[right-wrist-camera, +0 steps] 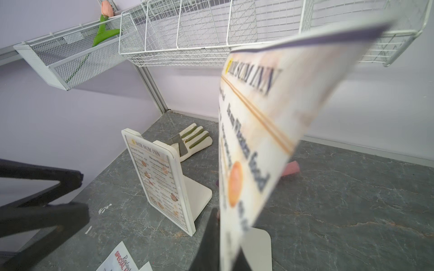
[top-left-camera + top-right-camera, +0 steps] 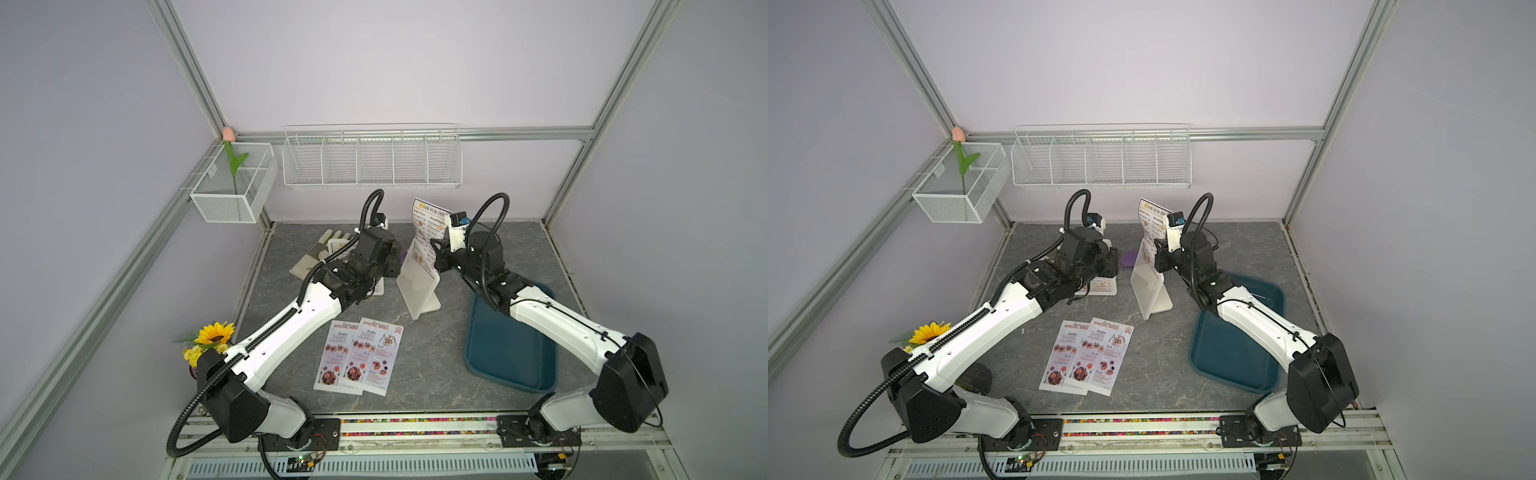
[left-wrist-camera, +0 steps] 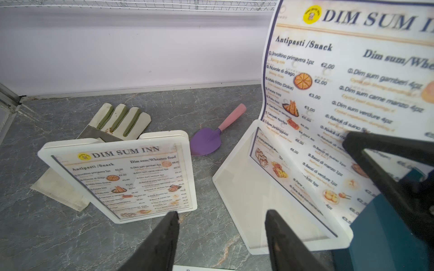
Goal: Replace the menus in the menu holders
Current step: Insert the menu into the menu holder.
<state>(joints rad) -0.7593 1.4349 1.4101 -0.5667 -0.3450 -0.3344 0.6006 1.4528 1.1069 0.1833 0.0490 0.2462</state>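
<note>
One DIM SUM INN menu (image 2: 426,216), pinched tight in my right gripper (image 1: 218,218), stands long axis upright, half out of the menu holder (image 2: 415,291) below; my left gripper (image 3: 222,213) hangs half-spread, empty.

arms (image 2: 291,332): white shells, black joints | cables (image 2: 498,195): black ribbed conduit | left pincer (image 3: 222,214): black, tapered
</note>
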